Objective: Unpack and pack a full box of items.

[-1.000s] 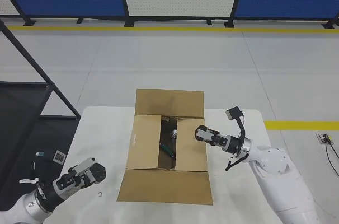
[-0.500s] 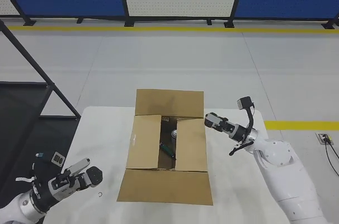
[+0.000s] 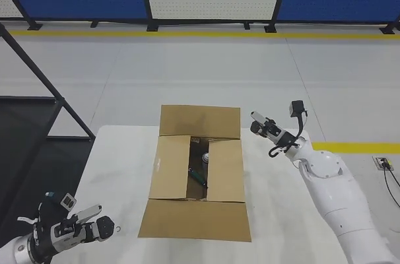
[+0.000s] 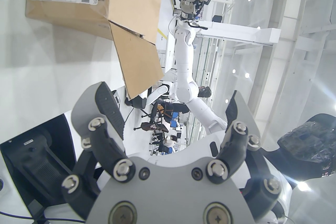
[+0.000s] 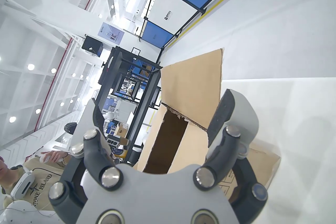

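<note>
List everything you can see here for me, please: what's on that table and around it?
cardboard box: one, brown, table centre, flaps partly open
green item: one, green, inside the box
round item: one, silvery, inside the box
table: one, white, under the box
blue panels: two, blue, far end of floor
left gripper: one, grey-black, near left table edge, jaws open
right gripper: one, grey-black, by the box's far right corner, jaws open

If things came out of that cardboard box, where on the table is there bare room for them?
Bare table lies left of the box, down to the left gripper, and right of it beside the right arm. The slot between its flaps shows only a couple of items.
</note>
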